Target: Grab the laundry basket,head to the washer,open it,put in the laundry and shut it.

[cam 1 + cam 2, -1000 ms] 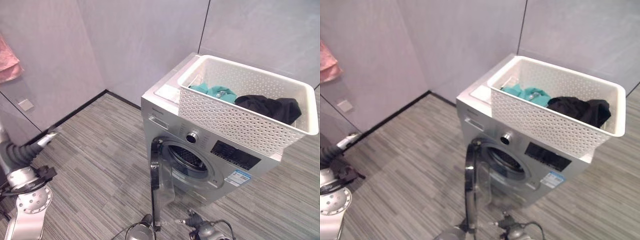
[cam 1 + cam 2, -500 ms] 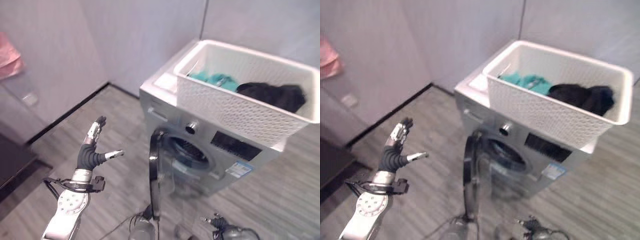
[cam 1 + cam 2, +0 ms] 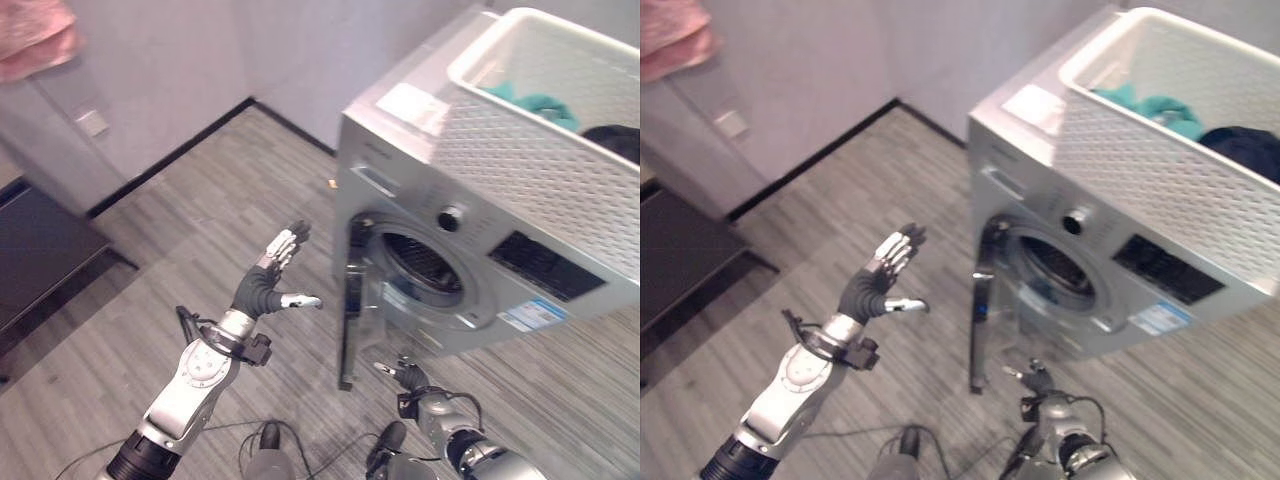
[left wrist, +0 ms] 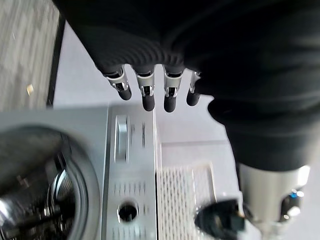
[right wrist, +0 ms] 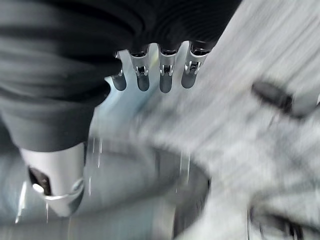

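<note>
A white perforated laundry basket (image 3: 540, 140) stands on top of the silver washer (image 3: 400, 170). In it lie a teal cloth (image 3: 535, 100) and a black cloth (image 3: 618, 140). The washer's round door (image 3: 350, 310) stands swung open, and the drum opening (image 3: 420, 265) shows. My left hand (image 3: 268, 283) is raised left of the door, apart from it, open with straight fingers (image 4: 145, 95). My right hand (image 3: 412, 380) hangs low in front of the washer, near the door's lower edge, its fingers (image 5: 150, 75) relaxed and holding nothing.
A pink cloth (image 3: 35, 35) hangs at the upper left on the grey wall, with a wall socket (image 3: 92, 122) below it. A dark low surface (image 3: 40, 250) lies at the left. Striped grey floor (image 3: 210, 210) stretches left of the washer.
The camera has shifted toward the washer. My left hand has moved down from the left and come closer to the open door. The basket stays on the washer.
</note>
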You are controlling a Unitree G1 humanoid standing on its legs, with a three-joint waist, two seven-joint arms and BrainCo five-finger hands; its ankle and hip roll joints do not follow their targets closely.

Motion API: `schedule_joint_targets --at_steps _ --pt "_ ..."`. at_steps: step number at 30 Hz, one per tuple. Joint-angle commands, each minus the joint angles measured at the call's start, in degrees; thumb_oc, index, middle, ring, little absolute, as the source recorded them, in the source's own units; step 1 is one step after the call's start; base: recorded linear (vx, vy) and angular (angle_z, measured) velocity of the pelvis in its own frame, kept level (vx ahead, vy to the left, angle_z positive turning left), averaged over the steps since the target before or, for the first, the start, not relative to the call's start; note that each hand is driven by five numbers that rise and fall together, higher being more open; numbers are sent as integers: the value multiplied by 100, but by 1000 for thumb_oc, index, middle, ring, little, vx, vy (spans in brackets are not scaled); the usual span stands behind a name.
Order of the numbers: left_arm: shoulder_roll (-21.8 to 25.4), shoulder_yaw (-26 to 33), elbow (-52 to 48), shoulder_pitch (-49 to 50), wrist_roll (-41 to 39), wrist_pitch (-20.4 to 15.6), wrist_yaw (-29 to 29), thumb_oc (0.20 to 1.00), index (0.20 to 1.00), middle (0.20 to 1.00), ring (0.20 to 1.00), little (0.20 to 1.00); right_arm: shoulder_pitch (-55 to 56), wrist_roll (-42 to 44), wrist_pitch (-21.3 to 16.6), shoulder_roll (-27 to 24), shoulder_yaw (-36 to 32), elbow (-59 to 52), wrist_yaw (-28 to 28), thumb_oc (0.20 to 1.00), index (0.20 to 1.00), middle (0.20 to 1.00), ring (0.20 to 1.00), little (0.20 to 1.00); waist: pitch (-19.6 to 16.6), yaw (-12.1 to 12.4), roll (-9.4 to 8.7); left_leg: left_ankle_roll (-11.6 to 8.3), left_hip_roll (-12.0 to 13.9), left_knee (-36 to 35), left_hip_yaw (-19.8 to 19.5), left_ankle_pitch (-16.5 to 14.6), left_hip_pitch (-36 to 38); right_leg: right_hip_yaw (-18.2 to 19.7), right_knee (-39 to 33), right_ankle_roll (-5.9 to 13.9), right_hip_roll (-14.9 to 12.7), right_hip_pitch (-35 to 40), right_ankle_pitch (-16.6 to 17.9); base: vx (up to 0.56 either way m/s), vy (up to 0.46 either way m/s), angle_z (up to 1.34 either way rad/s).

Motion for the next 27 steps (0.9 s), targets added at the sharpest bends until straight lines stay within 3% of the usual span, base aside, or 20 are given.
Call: schedule_joint_targets --at_steps 1,7,11,15,20,23,25,26,27 --pt "192 57 -638 378 33 -191 -60 1000 1000 1000 1000 1000 -486 349 -239 191 90 -55 -26 1000 1000 1000 1000 1000 28 214 139 205 413 -97 200 -539 643 366 -341 707 -135 -409 255 -75 121 4" --pt "420 -64 -553 522 284 -151 -37 1000 1000 1000 1000 1000 -776 529 -261 539 101 107 -99 1000 1000 1000 1000 1000 130 426 184 225 294 -172 8 -574 683 234 -265 825 -405 -296 371 -55 63 11" --pt "515 -293 -730 544 24 -147 -271 1000 1000 1000 1000 1000 -934 1127 -418 813 3 76 -1 1000 1000 1000 1000 1000 69 518 200 210 259 -302 -93 -544 777 174 -236 890 -490 -204 413 -27 26 20" --pt "601 -439 -935 434 -101 -366 -331 1000 1000 1000 1000 1000 -832 1242 -489 949 115 147 73 1000 1000 1000 1000 1000 -114 511 149 177 305 -419 -106 -545 911 98 -193 919 -508 -143 399 16 -37 10" --pt "698 -486 -1219 -227 64 -704 -193 1000 1000 1000 1000 1000 -243 826 -423 733 408 143 208 1000 1000 1000 1000 1000 -396 253 73 125 432 -346 -10 -566 986 187 0 868 -434 -216 247 48 -71 1" --pt "780 -564 -1385 -622 -266 -763 -389 1000 1000 1000 1000 1000 228 477 -309 483 551 121 423 1000 1000 1000 1000 1000 -525 -102 93 80 564 -262 209 -542 1084 394 185 807 -324 -359 88 71 -74 -22" --pt "631 -650 -1360 -836 -891 -868 -639 1000 1000 1000 1000 1000 503 153 -236 273 542 266 536 1000 1000 1000 1000 1000 -608 -323 128 -14 701 -148 369 -338 1138 537 304 717 -170 -426 -86 99 -154 -40" --pt "347 -718 -1119 -894 -1558 -816 -880 1000 1000 1000 1000 1000 755 -60 -211 86 533 392 630 1000 1000 1000 1000 1000 -646 -500 125 -113 829 137 445 6 1115 648 271 616 34 -376 -234 86 -157 -47" --pt "323 -723 -1083 -909 -1580 -834 -911 1000 1000 1000 1000 1000 764 -63 -214 65 531 386 633 1000 1000 1000 1000 1000 -657 -491 148 -127 844 131 447 20 1107 644 257 599 54 -381 -229 86 -170 -60"
